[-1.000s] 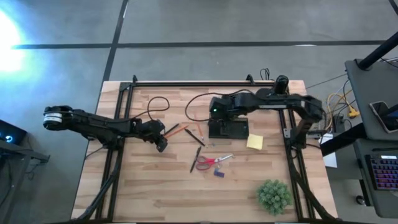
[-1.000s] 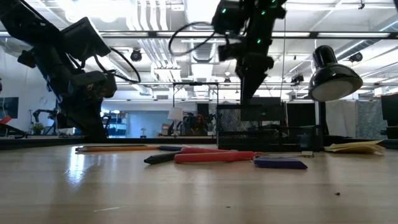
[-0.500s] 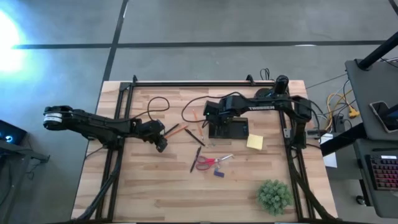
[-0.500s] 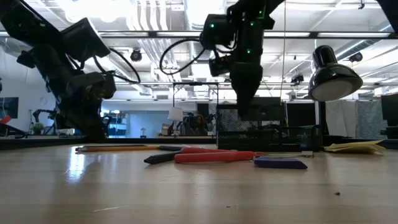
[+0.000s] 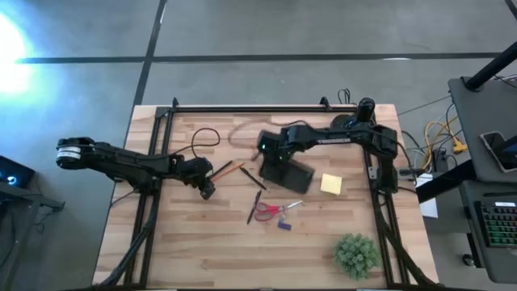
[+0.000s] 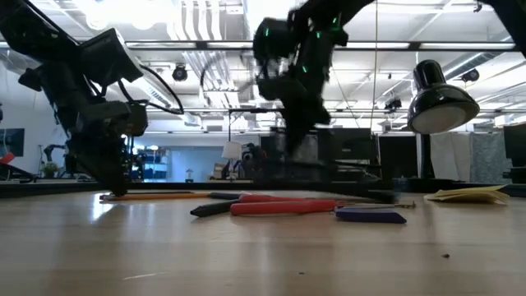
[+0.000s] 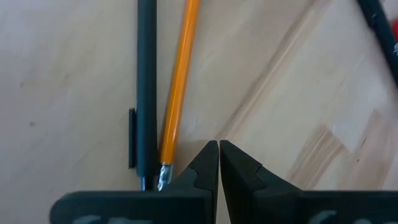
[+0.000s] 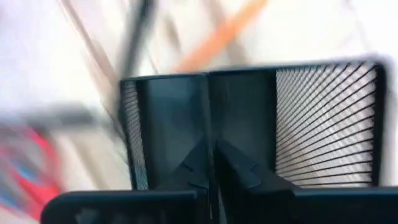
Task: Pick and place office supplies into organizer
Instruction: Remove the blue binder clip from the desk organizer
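Observation:
The black mesh organizer (image 5: pixel 291 173) sits skewed on the table's middle, and my right gripper (image 5: pixel 272 160) is shut on it at its left far end. Left of it, an orange pencil (image 7: pixel 179 87) and a black pen (image 7: pixel 146 81) lie side by side. My left gripper (image 7: pixel 219 148) is shut, low over the wood, its tips just beside the pencil's end. Nearer the front lie red-handled scissors (image 5: pixel 275 210) and a small blue piece (image 5: pixel 284 225). A yellow sticky-note pad (image 5: pixel 330 184) lies right of the organizer. My right gripper (image 8: pixel 214 148) pinches a thin upright wall (image 8: pixel 209 106) between two of the organizer's compartments, with one finger in each compartment. The fingers come from above, pointing down. The organizer shows blurred in the low view, so whether it is clear of the table cannot be told.
A green plant (image 5: pixel 356 254) stands at the near right corner. A black cable (image 5: pixel 203 137) loops over the far left of the table. More pens (image 5: pixel 252 179) lie between the two grippers. A black lamp head (image 6: pixel 442 99) shows at the right in the low view.
My right gripper has gone toward the table's left edge, dropped into the organizer and shut on its inner wall. The organizer has turned about and shifted toward the left. My left gripper has sunk a little toward the table.

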Robot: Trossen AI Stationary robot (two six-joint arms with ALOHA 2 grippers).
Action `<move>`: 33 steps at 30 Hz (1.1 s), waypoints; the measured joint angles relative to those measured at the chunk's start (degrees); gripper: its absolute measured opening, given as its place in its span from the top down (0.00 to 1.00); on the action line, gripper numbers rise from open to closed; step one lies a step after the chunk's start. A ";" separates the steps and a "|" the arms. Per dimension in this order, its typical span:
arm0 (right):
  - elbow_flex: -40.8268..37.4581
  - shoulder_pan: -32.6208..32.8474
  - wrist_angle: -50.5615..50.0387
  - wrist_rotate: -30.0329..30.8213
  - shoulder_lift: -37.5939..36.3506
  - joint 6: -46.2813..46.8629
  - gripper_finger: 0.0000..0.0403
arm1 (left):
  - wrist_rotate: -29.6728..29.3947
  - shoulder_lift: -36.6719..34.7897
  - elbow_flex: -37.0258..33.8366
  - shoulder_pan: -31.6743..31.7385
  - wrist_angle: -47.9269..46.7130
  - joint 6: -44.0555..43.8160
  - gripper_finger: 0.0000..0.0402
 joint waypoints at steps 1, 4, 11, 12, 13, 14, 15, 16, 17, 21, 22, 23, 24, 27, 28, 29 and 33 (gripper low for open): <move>0.04 -0.62 1.65 -0.24 -1.22 3.00 0.98 | 0.08 -0.29 -0.02 0.02 -0.31 -0.05 1.00; -0.47 -2.51 8.93 -0.10 -4.31 10.47 0.98 | 0.04 -2.18 -0.07 0.01 -1.45 0.13 1.00; -1.18 -4.01 22.91 4.14 -10.06 20.81 0.98 | -0.98 -8.68 -0.13 0.02 -6.53 1.08 1.00; -1.37 -3.97 24.61 4.75 -10.41 21.83 0.98 | -1.22 -9.63 -0.13 0.01 -7.94 1.08 1.00; -1.61 -3.71 27.03 5.56 -10.72 23.00 0.98 | -1.59 -10.61 -0.13 0.02 -9.63 1.23 1.00; -2.03 -3.34 29.90 6.41 -11.14 23.80 0.98 | -1.79 -11.63 -0.13 0.00 -11.36 1.49 1.00; -2.61 -2.89 33.09 7.56 -11.46 24.24 0.98 | -2.02 -12.63 -0.13 0.02 -13.21 1.55 1.00; -3.14 -2.47 37.03 8.80 -11.80 24.82 0.98 | -2.36 -13.42 -0.13 0.00 -15.06 1.57 1.00; -3.92 -2.04 41.56 10.17 -12.35 25.69 0.98 | -2.88 -14.43 -0.13 0.00 -17.13 1.60 1.00; -8.01 0.11 58.36 17.68 -13.58 26.81 0.98 | -4.81 -19.54 -0.15 0.02 -24.57 1.17 1.00; -9.52 0.62 63.24 19.58 -13.60 26.57 0.98 | -4.91 -20.99 -0.15 0.02 -25.93 1.02 1.00; -11.27 1.07 68.56 21.19 -13.56 26.08 0.98 | -5.00 -22.44 -0.14 0.02 -25.92 0.79 1.00; -13.36 1.40 74.34 22.61 -13.51 25.58 0.98 | -5.01 -24.04 -0.03 0.02 -25.57 0.60 1.00; -20.04 2.13 94.44 26.11 -13.42 24.09 0.98 | -6.40 -28.61 0.56 0.01 -25.62 -0.61 1.00; -22.45 2.34 102.18 27.11 -13.42 23.32 0.98 | -6.67 -30.00 0.79 0.02 -25.54 -0.81 1.00; -24.96 2.45 110.49 27.82 -12.88 22.61 0.98 | -7.18 -31.39 1.04 0.02 -25.45 -0.51 1.00; -32.81 2.33 135.92 27.67 -9.56 20.85 0.98 | -8.43 -35.37 1.68 0.02 -23.99 3.74 1.00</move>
